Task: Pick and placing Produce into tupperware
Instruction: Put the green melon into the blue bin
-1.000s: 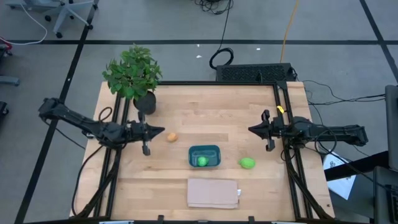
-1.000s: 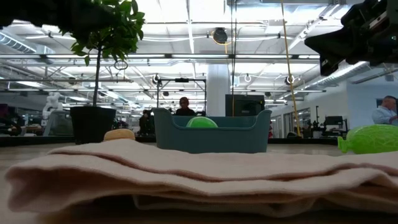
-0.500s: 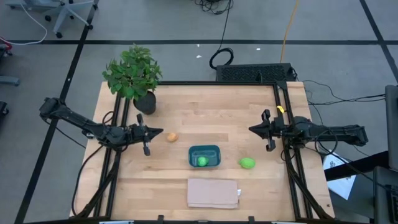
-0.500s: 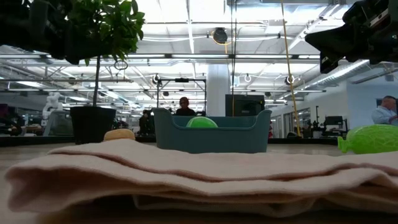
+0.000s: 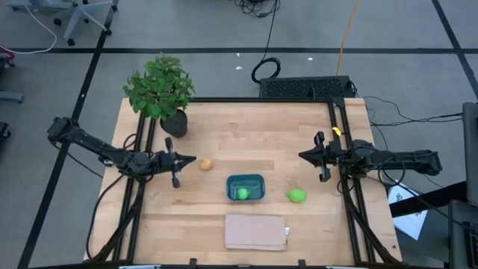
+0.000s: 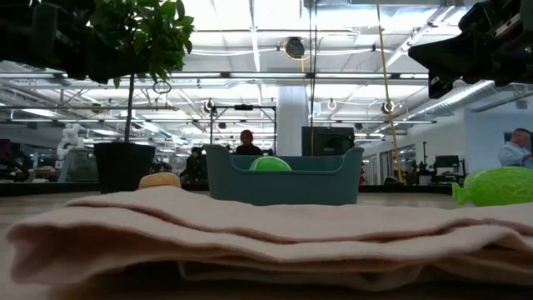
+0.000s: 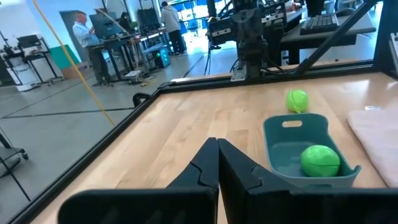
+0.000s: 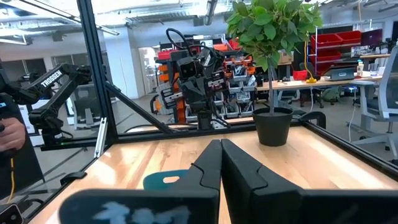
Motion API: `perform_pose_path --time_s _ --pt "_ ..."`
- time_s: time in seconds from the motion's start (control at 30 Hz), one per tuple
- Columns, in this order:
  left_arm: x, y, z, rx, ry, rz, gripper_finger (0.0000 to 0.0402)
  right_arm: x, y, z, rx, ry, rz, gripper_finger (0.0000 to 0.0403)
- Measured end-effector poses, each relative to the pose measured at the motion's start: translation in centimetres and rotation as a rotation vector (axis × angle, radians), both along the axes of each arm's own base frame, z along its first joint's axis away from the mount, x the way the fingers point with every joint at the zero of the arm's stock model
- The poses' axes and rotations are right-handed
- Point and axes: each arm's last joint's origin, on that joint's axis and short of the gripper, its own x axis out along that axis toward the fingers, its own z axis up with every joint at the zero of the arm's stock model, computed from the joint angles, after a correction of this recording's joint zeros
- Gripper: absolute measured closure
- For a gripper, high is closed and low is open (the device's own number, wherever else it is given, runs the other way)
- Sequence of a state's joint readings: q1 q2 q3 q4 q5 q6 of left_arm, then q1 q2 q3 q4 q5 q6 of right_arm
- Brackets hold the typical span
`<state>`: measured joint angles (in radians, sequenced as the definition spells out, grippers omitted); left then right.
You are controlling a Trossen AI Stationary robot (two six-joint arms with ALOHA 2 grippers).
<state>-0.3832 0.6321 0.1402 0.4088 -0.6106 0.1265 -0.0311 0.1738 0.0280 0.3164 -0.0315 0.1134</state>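
Note:
The teal tupperware (image 5: 246,179) stands near the table's middle with one green produce item (image 5: 243,194) resting on its floor. A second green item (image 5: 297,196) lies on the wood to its right. An orange-tan item (image 5: 207,165) lies to its left. My left gripper (image 5: 196,159) hovers shut just left of the orange item, pointing level toward the table's right and touching nothing. My right gripper (image 5: 300,155) hangs shut above the table's right part, pointing left, holding nothing. The left wrist view shows the tupperware (image 7: 280,134) and both green items (image 7: 320,160) (image 7: 297,100).
A potted plant (image 5: 160,93) stands at the far left corner. A folded beige cloth (image 5: 256,231) lies near the front edge, below the tupperware. Black frame rails (image 5: 345,187) run along both table sides. People stand in the room beyond.
My left gripper has come down a little toward the table beside the orange item, still shut and level, then has stopped. The produce, the tupperware and my right arm have kept still.

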Motion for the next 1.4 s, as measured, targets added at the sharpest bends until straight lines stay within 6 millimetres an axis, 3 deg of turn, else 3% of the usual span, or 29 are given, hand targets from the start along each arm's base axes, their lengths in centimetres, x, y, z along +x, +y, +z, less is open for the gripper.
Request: perform_pose_path --time_s 0.73,0.87,1.23,1.4 --pt "0.0 -0.1 0.0 -0.023 -0.005 -0.036 0.0392 0.0 0.0 0.2 -0.023 -0.015 0.011 0.0403" --pt "0.0 -0.1 0.0 -0.030 -0.006 -0.035 0.0382 0.2 0.1 -0.3 -0.023 0.054 0.027 0.0403" --pt "0.0 -0.1 0.0 -0.031 -0.008 -0.035 0.0400 1.6 0.1 5.4 -0.046 0.099 0.056 0.0403" --pt "0.0 -0.1 0.0 -0.024 -0.007 -0.034 0.0387 2.8 0.3 7.1 -0.027 0.194 0.105 0.0403"
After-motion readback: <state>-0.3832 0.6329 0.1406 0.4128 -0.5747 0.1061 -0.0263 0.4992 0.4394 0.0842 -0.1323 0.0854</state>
